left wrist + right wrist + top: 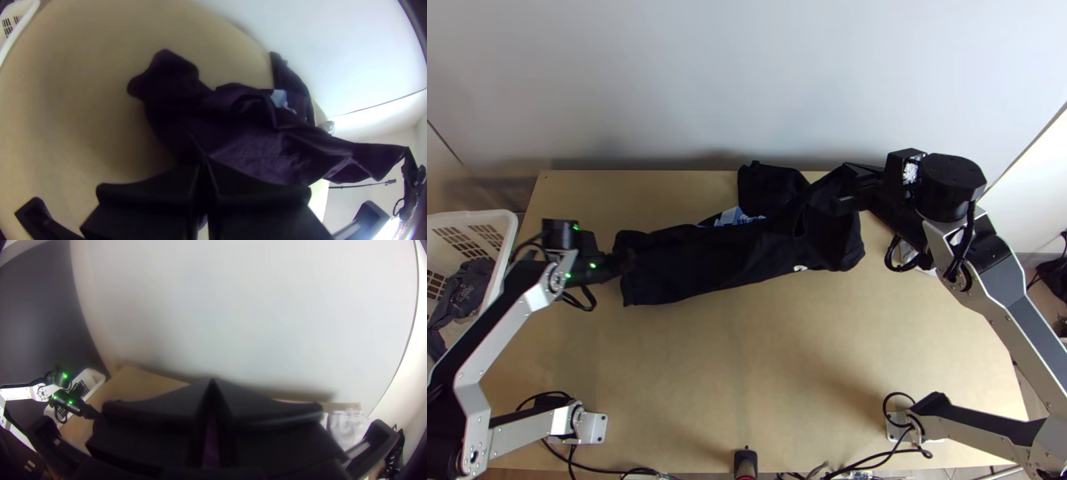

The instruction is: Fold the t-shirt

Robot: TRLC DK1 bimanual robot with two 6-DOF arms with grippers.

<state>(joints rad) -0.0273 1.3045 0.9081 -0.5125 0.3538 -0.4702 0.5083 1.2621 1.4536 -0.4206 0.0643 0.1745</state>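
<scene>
Basket: a white plastic laundry basket [477, 218] stands at the table's left edge, with dark grey cloth [469, 290] inside; the left arm passes in front of it and over part of it.
Left gripper: at the shirt's left end [624, 262], its two wide black fingers closed together on the black fabric.
T-shirt: the black T-shirt [699, 264] stretches across the far half of the table between the two grippers, unfolded and rumpled lengthwise, with a blue-and-white patch [733, 217] at its middle. One dark flap lies toward the pale wall [747, 80] behind the table; the right part is drawn up off the wood in a peak.
Near edge: a black upright device [745, 461] stands at the middle, with black cables [637, 470] trailing to both sides of it.
Right gripper: above the shirt's right part [859, 182], fingers pinched shut on the raised fabric and hiding some of the shirt beneath.
White cloth: a white cloth [348, 426] lies near the far right corner, partly covered by the right arm in the top view.
Right arm: it spans the table's right side [1015, 300], blocking sight of that edge.
</scene>
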